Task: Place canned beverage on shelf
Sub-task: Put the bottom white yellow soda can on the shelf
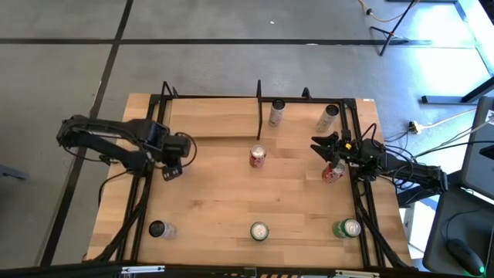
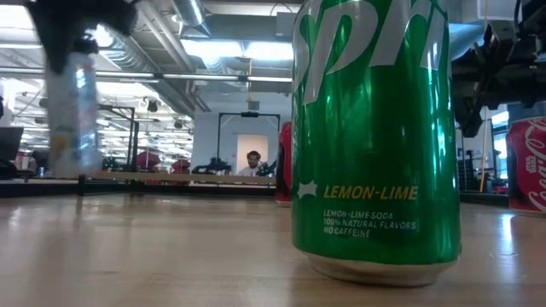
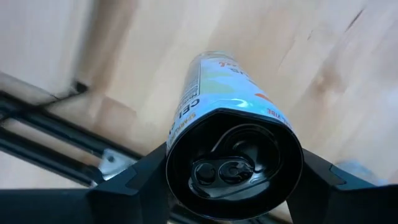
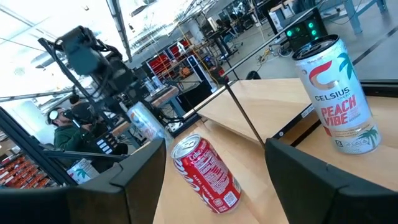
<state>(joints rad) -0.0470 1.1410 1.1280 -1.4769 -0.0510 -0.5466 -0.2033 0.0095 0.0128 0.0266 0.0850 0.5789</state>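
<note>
The left claw is hovering over the left part of the table, its fingers closed around a slim pale can that is hanging upright in its grip, top toward the wrist camera and the wood of the table beneath it. In the low view this can is showing clear of the tabletop. The shelf is lying beyond the left claw, along the far edge, with a black post standing at its right end. Two more cans are standing past that post: a grey one and a pale peach one.

The right claw is sitting near the right edge, its fingers spread wide and holding nothing. A red cola can is standing ahead of it between the open fingers' line of sight, and another red can is just beside it. A green lemon-lime can is standing nearer the front right corner.
</note>
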